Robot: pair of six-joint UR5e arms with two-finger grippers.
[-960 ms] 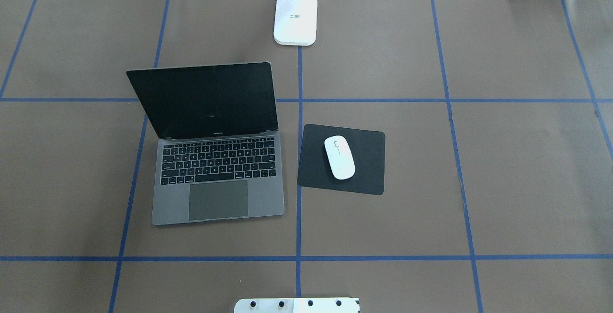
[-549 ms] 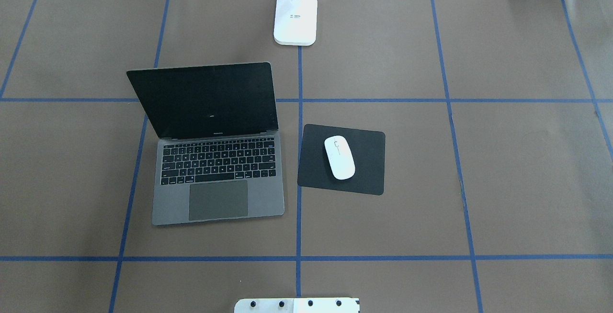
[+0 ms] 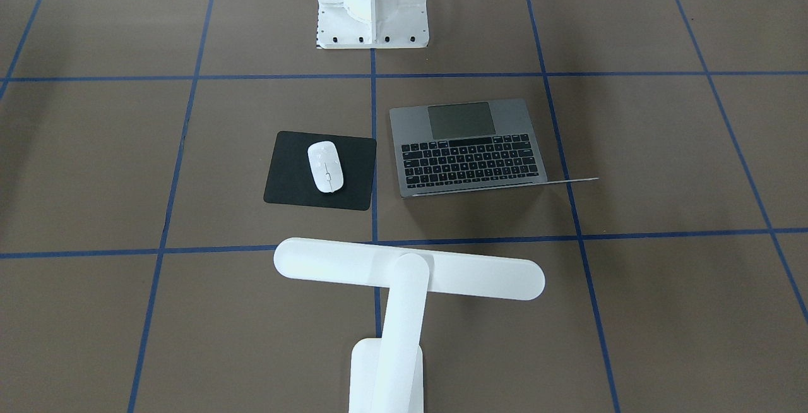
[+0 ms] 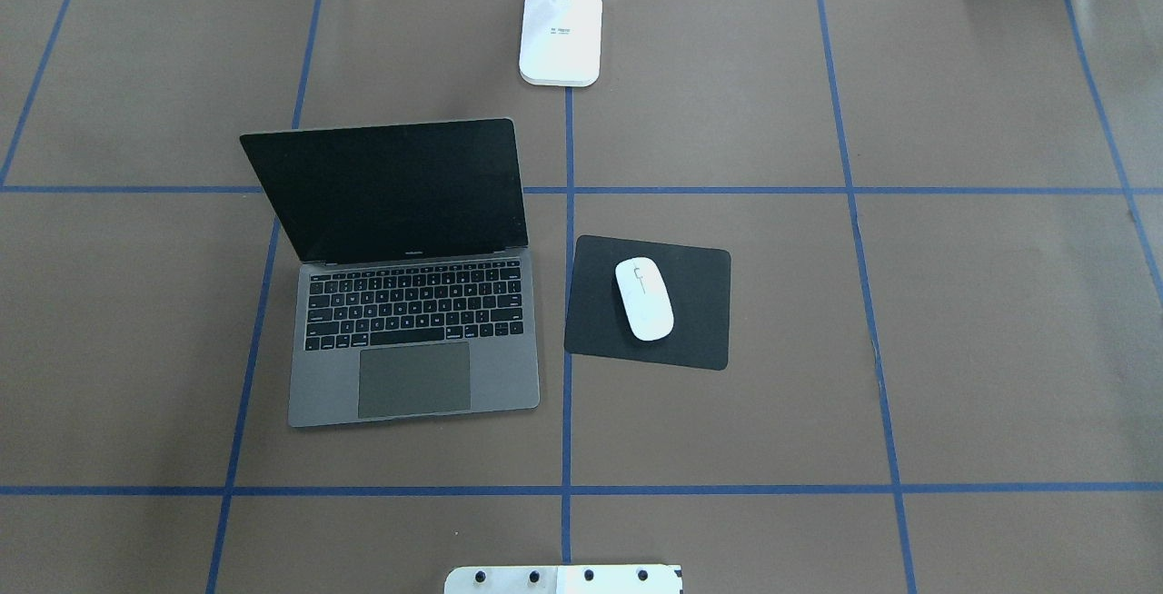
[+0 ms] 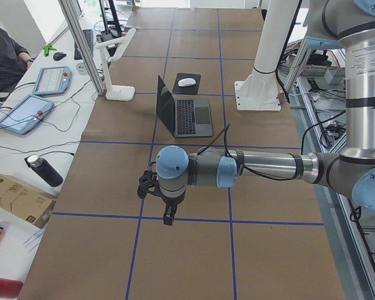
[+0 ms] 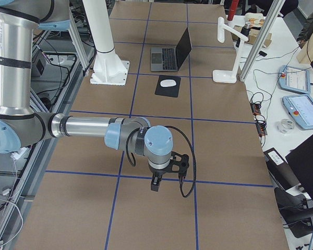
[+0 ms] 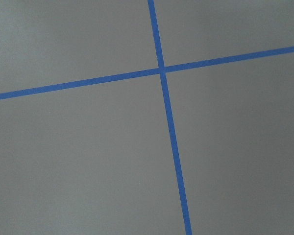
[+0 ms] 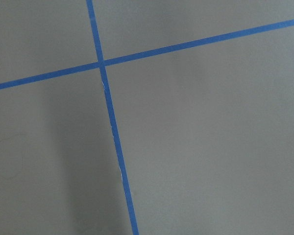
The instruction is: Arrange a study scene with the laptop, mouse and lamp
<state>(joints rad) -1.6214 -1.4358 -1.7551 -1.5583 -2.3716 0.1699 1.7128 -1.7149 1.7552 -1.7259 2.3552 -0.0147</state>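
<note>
Table brown w/ blue tape grid. Laptop dark grey; black keys, black screen, grey trackpad. Mouse glossy white w/ thin centre line, on plain black pad at laptop's 3 o'clock. Lamp all white, table's 12 o'clock. Pedestal white. Arms silver, light-blue joint caps.

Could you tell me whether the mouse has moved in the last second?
No. The mouse sits at the same spot on the black pad as before.

Two blue tape lines cross on the brown table.
</note>
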